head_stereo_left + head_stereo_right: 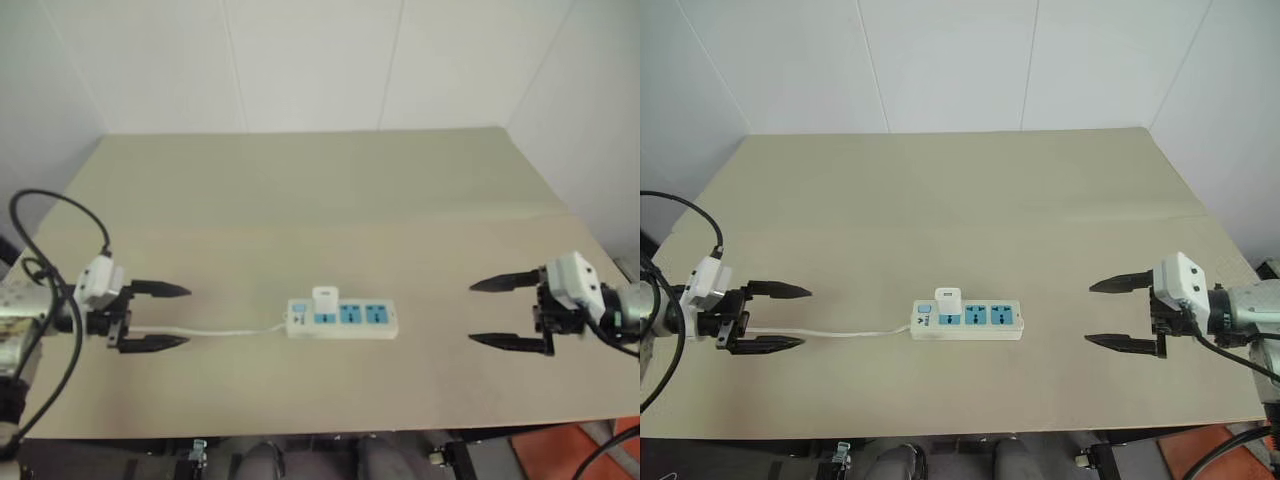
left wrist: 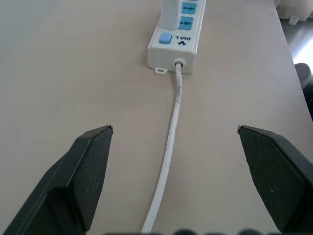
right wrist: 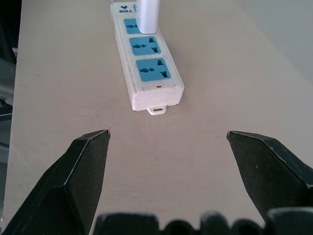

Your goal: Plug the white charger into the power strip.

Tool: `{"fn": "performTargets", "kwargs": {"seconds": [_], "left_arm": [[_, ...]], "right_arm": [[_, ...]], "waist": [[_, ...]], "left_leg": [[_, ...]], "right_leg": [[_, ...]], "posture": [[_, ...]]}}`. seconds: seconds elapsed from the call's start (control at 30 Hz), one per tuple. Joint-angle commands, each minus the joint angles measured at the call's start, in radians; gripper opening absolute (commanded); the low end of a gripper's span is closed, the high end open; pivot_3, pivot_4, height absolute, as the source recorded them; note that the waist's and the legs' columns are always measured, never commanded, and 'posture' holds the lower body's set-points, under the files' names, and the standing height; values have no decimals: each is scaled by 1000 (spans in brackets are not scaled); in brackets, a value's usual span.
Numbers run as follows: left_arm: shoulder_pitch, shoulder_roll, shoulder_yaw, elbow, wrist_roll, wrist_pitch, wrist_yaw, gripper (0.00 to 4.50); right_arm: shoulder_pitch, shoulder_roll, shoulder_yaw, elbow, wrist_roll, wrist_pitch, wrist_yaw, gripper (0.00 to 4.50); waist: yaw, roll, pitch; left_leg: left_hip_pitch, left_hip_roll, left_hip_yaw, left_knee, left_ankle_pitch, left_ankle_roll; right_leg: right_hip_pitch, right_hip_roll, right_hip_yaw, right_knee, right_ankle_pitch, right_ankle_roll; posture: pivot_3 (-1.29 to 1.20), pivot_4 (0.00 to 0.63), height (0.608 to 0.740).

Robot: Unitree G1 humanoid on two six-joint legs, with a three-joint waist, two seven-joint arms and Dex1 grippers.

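The power strip (image 1: 343, 319) lies flat near the middle of the tan table, its thin cord (image 1: 225, 331) running off to the left. The white charger (image 1: 325, 299) stands upright in the strip's leftmost blue socket, beside the switch end. My left gripper (image 1: 160, 317) hovers at the table's left side, open and holding nothing, pointing at the strip along the cord. At the right side my right gripper (image 1: 499, 312) is open and holds nothing, pointing at the strip's far end. Both stand well away from the strip. In the right wrist view two blue sockets (image 3: 147, 58) are free.
The tan table (image 1: 330, 190) stretches back to white walls. Its front edge lies well below the strip. A black cable (image 1: 60, 210) loops over my left arm. An orange patch of floor (image 1: 590, 455) shows past the table's right front corner.
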Motion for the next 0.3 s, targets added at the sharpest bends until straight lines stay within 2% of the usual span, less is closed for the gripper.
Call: {"fn": "performTargets", "kwargs": {"seconds": [0.03, 0.3], "left_arm": [[-30, -11, 0, -19, -6, -4, -4, 4467], [-58, -26, -7, -1, -3, 3, -4, 4467]], "right_arm": [[2, -16, -58, -35, 19, 2, -27, 4500], [33, -44, -73, -45, 12, 6, -27, 4500]], "waist": [[1, 0, 0], [2, -1, 0]], "left_leg": [[0, 0, 0, 0, 0, 0], [-2, 0, 0, 1, 0, 0]], "right_leg": [[0, 0, 0, 0, 0, 0], [-1, 0, 0, 0, 0, 0]], "posture": [[0, 150, 740], [0, 150, 740]]}}
